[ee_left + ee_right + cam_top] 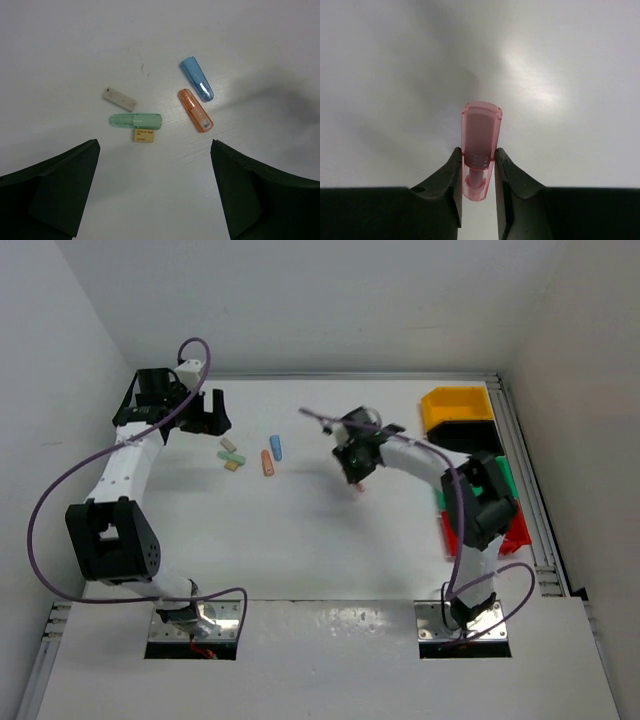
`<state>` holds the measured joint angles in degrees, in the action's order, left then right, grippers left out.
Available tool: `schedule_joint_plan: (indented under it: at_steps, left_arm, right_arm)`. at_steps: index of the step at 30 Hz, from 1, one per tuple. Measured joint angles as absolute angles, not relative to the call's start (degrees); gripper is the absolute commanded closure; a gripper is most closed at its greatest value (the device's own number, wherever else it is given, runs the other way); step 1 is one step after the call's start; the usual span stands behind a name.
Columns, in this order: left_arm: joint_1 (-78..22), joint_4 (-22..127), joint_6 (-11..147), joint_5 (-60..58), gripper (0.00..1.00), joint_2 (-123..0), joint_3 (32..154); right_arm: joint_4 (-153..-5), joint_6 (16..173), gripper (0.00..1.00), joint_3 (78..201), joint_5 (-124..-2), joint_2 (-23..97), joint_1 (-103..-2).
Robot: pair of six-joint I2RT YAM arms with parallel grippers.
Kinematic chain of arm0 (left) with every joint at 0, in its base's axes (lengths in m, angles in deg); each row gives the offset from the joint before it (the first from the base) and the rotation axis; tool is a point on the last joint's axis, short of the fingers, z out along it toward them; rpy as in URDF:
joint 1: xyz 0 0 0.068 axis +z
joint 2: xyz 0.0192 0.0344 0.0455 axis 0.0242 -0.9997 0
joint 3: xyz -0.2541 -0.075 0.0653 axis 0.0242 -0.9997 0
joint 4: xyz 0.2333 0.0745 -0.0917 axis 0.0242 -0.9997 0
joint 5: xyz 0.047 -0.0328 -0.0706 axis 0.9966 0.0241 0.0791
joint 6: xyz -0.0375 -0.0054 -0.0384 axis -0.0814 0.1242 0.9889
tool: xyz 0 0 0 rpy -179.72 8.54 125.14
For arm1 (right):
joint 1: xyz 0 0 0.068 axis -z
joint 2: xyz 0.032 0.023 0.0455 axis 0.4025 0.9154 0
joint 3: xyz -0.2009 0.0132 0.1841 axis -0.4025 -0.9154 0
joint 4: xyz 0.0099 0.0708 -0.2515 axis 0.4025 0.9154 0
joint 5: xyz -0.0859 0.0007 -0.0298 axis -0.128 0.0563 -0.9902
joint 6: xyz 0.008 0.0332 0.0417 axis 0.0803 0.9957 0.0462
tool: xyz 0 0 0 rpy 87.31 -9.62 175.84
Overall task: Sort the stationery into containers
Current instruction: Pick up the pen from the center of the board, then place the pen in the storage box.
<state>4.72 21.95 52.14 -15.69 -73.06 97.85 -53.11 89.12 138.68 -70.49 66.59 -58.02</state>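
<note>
My right gripper (pixel 478 156) is shut on a pink marker (pixel 480 145) and holds it above the table's middle; it also shows in the top view (pixel 358 480). My left gripper (pixel 155 150) is open and empty, near the far left (pixel 205 412). Ahead of it lie a blue marker (pixel 197 78), an orange marker (pixel 195 110), a green marker (pixel 136 121), a grey eraser (pixel 119 99) and a small yellow eraser (pixel 144 135). The yellow bin (pixel 457 407), black bin (pixel 468 437), green bin (pixel 503 478) and red bin (pixel 517 531) stand in a row at the right.
The right arm (pixel 470 500) covers much of the green and red bins. A raised rail (pixel 530 490) runs along the table's right edge. White walls close in the back and sides.
</note>
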Motion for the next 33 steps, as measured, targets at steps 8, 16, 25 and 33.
schedule_joint_plan:
  at_steps: [8,16,25,33]
  left_arm:
    - [3.7,25.3,53.5,-20.1,0.01,-76.6,98.3]
    - [1.9,27.4,54.0,-22.1,0.02,-80.5,103.4]
    - [0.2,26.1,53.4,-22.0,0.04,-85.9,107.0]
    - [-5.9,23.5,52.4,-18.8,0.03,-89.7,110.5]
  right_arm:
    - [-52.9,86.9,1.00,155.3,-70.8,60.4,-31.1]
    - [-52.0,88.9,1.00,159.9,-68.7,60.2,-15.4]
    - [-50.7,92.0,1.00,158.2,-66.2,62.5,-11.4]
    - [-49.7,94.8,0.88,155.0,-66.0,65.3,-8.7]
